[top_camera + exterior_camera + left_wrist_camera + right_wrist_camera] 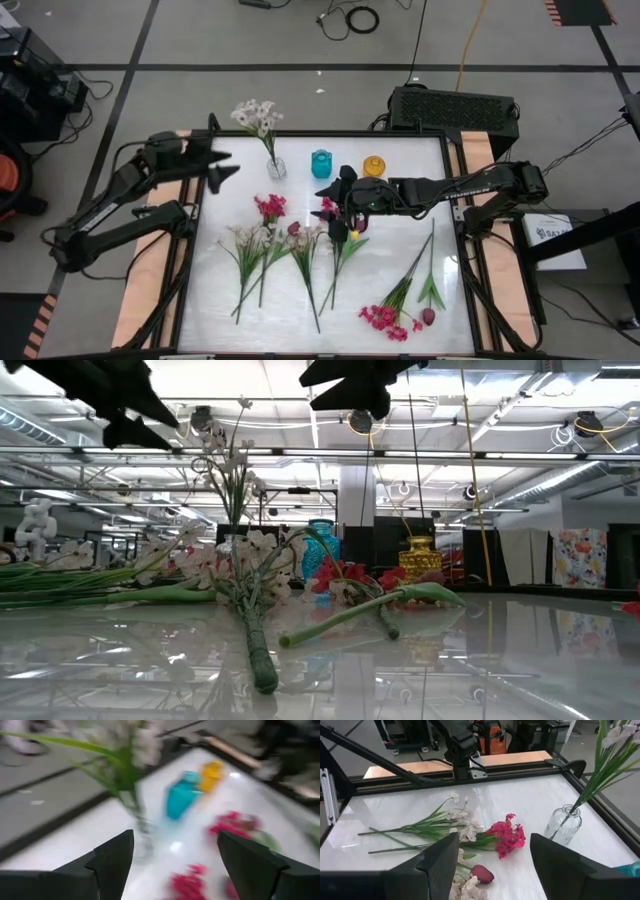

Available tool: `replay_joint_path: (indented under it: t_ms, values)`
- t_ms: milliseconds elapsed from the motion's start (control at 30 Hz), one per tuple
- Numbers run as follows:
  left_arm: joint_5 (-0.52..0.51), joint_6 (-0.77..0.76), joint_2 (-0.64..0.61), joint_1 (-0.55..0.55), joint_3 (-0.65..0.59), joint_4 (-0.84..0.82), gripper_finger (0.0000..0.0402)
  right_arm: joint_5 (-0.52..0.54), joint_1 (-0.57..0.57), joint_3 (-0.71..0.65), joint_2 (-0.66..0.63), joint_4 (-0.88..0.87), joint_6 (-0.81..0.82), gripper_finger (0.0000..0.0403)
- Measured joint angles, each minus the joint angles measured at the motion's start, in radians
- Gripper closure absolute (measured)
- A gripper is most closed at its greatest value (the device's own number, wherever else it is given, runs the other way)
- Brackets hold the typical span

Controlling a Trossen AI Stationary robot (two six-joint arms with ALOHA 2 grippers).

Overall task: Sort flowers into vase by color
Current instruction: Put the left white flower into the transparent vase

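High view: left gripper jaws apart, empty, hovering at 9 o'clock of clear vase holding white sprig; right gripper jaws apart, empty, above loose flowers at table centre; more stems toward 5 o'clock; flowers look light, limp-stemmed, blossoms crushable; best pinch on bare lower stem; glass vase likely tippy.

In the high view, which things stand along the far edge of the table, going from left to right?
Left gripper, open → clear glass vase holding a white sprig → teal vase → yellow vase.
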Motion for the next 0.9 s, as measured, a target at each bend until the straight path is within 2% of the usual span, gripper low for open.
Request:
replay_joint_path:
  t_ms: [133,367,467,633,900]
  values:
    - [0.101,-0.077,-0.076,-0.091,0.001,-0.074,0.0109,0.001,-0.018,0.0,0.0,0.019,-0.045,0.0165]
    - [0.061,-0.131,-0.097,-0.274,0.001,-0.192,0.0109,0.003,-0.074,0.0,0.0,0.026,-0.078,0.0165]
    - [-0.013,-0.125,-0.053,-0.335,0.001,-0.204,0.0109,0.023,-0.096,0.0,0.0,0.026,-0.114,0.0165]
    - [-0.168,-0.128,0.067,-0.418,0.001,-0.234,0.0109,0.125,-0.121,0.0,0.0,0.027,-0.151,0.0165]
    - [-0.314,-0.204,0.195,-0.571,0.0,-0.231,0.0109,0.114,-0.131,0.0,-0.006,0.017,-0.151,0.0165]
